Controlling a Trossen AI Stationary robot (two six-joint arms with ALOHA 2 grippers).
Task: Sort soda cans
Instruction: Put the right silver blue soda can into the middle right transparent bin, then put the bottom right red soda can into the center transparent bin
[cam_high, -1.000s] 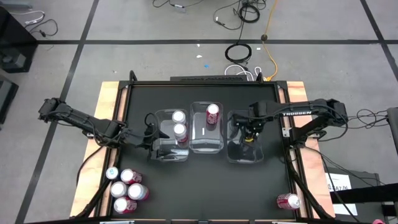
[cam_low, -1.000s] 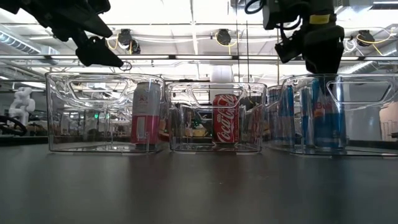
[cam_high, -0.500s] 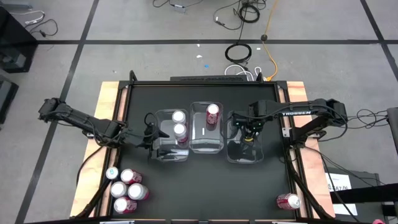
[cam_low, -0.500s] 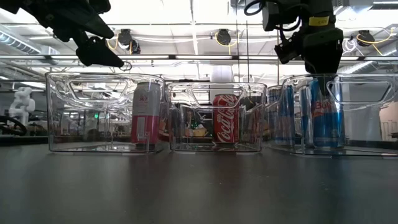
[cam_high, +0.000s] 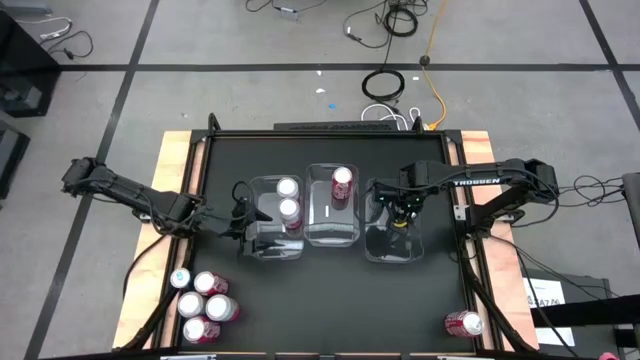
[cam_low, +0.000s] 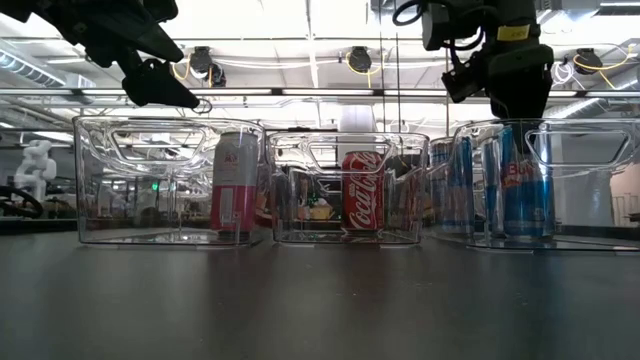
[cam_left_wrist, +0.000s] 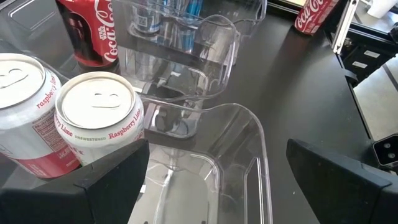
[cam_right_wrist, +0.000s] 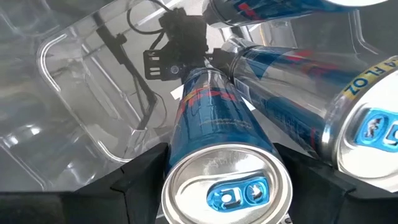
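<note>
- The right gripper (cam_high: 402, 214) hangs inside the clear rectangular plastic bin on the right (cam_high: 418, 252). In the right wrist view its fingers stand on either side of a slim blue-and-silver can (cam_right_wrist: 219, 163), seemingly clamped on it, though contact at the pads is hard to make out.
- Over the last second that arm has barely shifted; the blue cans seen through the bin wall in the low view sit a touch differently. I judge the can is held still among its fellows — release looks close.
- The left gripper (cam_high: 243, 220) hovers over the near end of the clear left bin (cam_high: 262, 250), jaws wide apart and empty, unmoved.
- That bin holds two white-and-pink raspberry cans (cam_left_wrist: 98, 124); the middle clear bin (cam_high: 330, 235) holds one red cola can (cam_low: 361, 190).
- A cluster of silver-topped cans (cam_high: 203, 305) waits at the table's near left corner, and one red can stands upright at the near right — sorting is well short of finished.
</note>
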